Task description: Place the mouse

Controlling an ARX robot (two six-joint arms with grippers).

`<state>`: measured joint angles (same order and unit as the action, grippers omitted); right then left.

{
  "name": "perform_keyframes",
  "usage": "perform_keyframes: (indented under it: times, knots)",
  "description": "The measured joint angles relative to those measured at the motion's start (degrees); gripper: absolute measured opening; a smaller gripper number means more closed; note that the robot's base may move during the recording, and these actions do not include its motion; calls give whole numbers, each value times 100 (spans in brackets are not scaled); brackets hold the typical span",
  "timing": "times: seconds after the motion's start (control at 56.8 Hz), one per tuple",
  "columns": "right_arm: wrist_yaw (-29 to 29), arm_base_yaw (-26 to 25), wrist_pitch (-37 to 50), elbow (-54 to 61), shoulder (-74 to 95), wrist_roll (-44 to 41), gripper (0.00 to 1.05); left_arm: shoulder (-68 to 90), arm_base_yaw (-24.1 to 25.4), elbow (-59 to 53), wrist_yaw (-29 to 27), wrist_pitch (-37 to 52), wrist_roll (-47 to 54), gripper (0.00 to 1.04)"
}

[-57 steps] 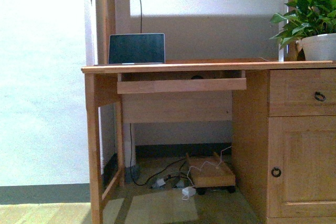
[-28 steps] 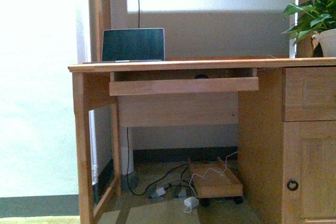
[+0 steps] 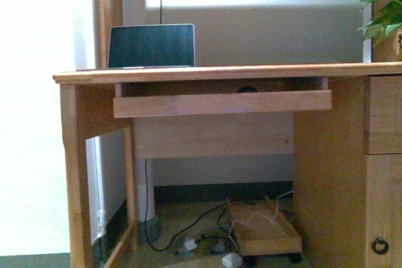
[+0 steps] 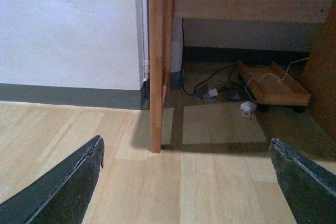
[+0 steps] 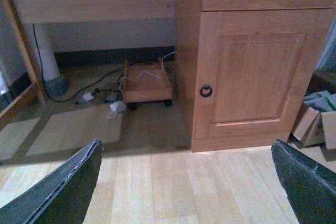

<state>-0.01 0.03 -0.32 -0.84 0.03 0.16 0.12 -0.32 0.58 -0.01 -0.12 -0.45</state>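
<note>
A small dark dome, probably the mouse [image 3: 247, 90], is sitting on the pull-out tray [image 3: 188, 103] under the front edge of the desk [image 3: 282, 71], near its middle. The left gripper [image 4: 186, 145] and right gripper [image 5: 186, 145] are hanging open, empty, well below it; neither is looking nearer.

No text, label, brand or number is legible in any view. Front view: laptop [image 3: 151, 45] at 10 o'clock on the desk [image 3: 207, 73] has a dark screen with nothing readable on it. The mouse [image 3: 247, 90], just above centre on the pull-out tray [image 3: 220, 103], is too small to make out any mark. Right wrist view: print on the cardboard boxes [image 5: 307, 127] beside the cabinet [image 5: 252, 72] is too blurred to tell.
</note>
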Motion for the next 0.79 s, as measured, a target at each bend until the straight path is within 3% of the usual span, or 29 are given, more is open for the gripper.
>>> perform_keyframes:
  times: [0.793]
  knots:
    - [0, 0, 0, 0, 0, 0, 97, -2, 0, 0, -2, 0, 0, 97]
